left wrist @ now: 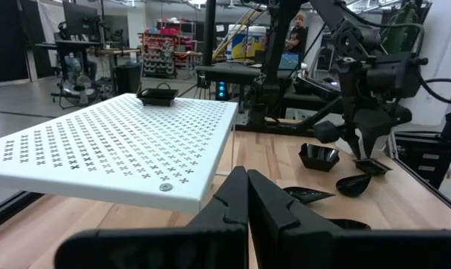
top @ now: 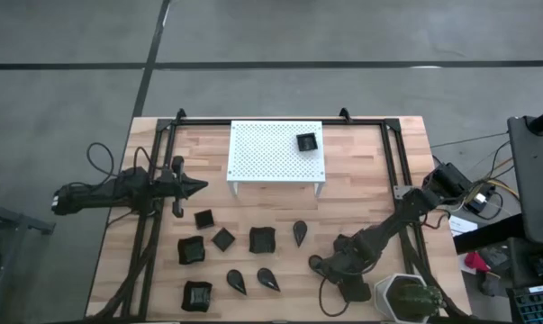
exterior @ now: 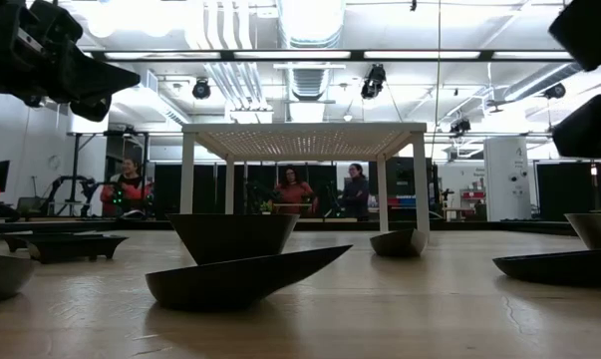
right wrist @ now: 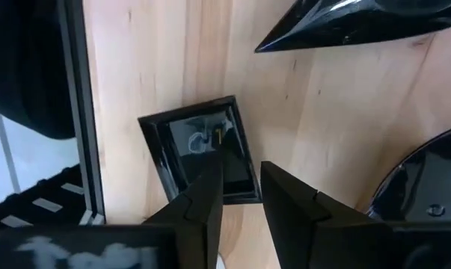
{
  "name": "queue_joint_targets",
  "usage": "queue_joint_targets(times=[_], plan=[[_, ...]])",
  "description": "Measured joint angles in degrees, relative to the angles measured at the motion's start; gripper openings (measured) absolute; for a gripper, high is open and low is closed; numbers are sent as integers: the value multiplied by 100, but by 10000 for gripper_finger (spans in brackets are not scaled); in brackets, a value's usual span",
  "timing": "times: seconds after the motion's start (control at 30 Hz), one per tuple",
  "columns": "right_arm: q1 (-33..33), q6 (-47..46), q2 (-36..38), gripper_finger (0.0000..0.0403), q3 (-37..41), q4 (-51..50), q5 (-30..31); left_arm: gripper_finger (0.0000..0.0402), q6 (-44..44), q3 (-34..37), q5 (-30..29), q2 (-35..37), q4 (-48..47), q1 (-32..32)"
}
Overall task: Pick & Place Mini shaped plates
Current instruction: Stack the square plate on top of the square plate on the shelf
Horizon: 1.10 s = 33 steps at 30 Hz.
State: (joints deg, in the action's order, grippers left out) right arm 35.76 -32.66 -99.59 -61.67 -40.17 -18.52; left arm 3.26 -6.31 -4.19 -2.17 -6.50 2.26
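Twelve plates in sight: small glossy black dishes [top: 262,238] spread over the wooden worktop [top: 370,180], all but one lying on the near half in front of the stand.
Plate on stand: one small square plate [top: 306,141] sits on top of the white perforated stand [top: 262,153], near its far right corner.
Plate shapes on the worktop: squares with raised rims and teardrops; four teardrops [top: 300,233] lie among the squares.
Plate under right arm: a small square plate [right wrist: 199,146] lies flat on the wood directly below the right end effector [right wrist: 240,198], beside a black frame rail.
Right end effector: low over the near right part of the worktop, its two dark fingers parted with a narrow gap, the tips at the plate's edge; whether they touch it I cannot tell.
Left end effector [left wrist: 246,196]: closed and empty, fingers pressed together, held above the left side of the worktop and pointing toward the stand.
Pot: a grey-green pot [top: 406,297] stands at the near right edge.
Room behind: three people stand far beyond the worktop.
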Motion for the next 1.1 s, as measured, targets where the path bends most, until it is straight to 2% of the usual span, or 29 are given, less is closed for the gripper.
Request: queue_joint_targets(times=[0.33,0.7,1.1], plan=[[40,40,-48,68,83,163,66,0,-2,0,-23,0,1,-1],[49,32,-295,77,85,198,50,0,-1,1,-23,0,1,0],[49,76,-295,59,130,453,58,0,-1,0,-19,0,2,-2]])
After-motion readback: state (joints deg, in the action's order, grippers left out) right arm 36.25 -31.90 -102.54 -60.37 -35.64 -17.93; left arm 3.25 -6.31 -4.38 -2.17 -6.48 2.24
